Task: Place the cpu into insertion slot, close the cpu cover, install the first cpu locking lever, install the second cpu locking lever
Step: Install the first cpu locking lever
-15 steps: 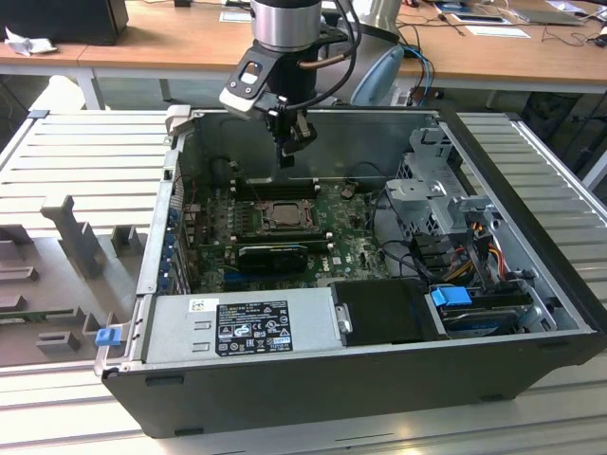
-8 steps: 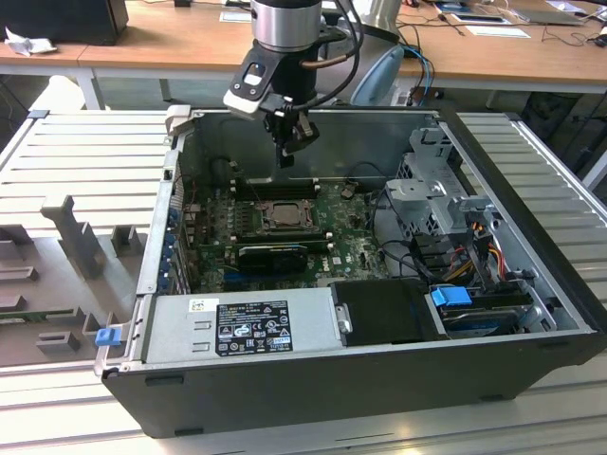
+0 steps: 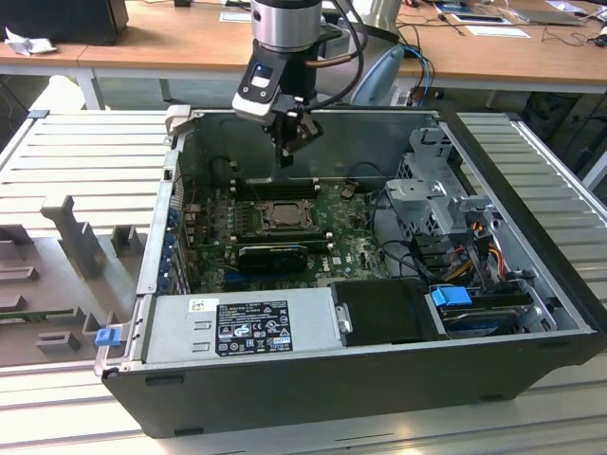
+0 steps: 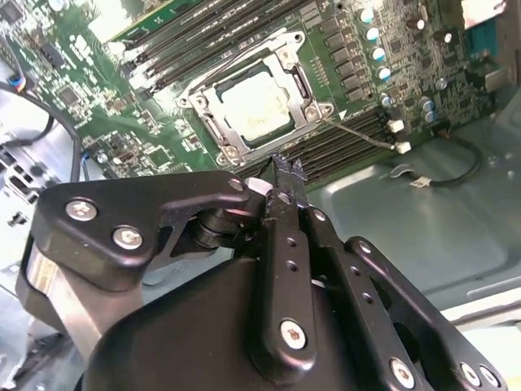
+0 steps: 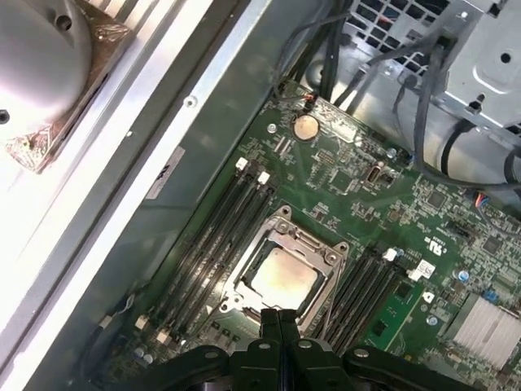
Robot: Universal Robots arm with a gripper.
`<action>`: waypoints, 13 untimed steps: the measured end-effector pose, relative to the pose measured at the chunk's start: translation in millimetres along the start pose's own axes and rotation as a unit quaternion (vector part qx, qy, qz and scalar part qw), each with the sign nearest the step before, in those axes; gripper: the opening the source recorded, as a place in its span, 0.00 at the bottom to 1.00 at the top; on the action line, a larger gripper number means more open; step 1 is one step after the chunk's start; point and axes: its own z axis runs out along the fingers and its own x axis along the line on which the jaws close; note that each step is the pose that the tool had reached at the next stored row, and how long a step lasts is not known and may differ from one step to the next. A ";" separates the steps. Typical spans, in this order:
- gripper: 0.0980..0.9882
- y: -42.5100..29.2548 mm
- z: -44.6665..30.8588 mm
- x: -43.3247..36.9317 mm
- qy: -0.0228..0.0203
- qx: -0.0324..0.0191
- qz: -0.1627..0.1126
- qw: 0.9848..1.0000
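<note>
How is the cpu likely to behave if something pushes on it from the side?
The cpu looks flat and rigid, so it probably would not bend or roll. Its pale metal top seems smooth, so a pushing tip might slip. The cpu cover frames it closely, so it would likely stay put.

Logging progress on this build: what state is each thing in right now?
cpu: seated, metal top up.
cpu cover: down flat around the cpu.
locking lever: sticking out from the cover, seemingly unlatched.
tool: shut, holding nothing, above the motherboard.
computer case: on its side, open.
</note>
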 end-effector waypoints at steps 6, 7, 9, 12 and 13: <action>0.01 0.0 0.1 0.0 0.002 0.001 -0.040 0.999; 0.01 0.0 0.1 0.0 0.002 0.001 -0.049 0.999; 0.01 0.0 0.1 0.0 0.003 0.001 -0.060 0.998; 0.01 0.0 0.1 0.0 0.003 0.001 -0.081 0.997; 0.01 0.0 0.1 0.0 0.004 0.001 -0.087 0.996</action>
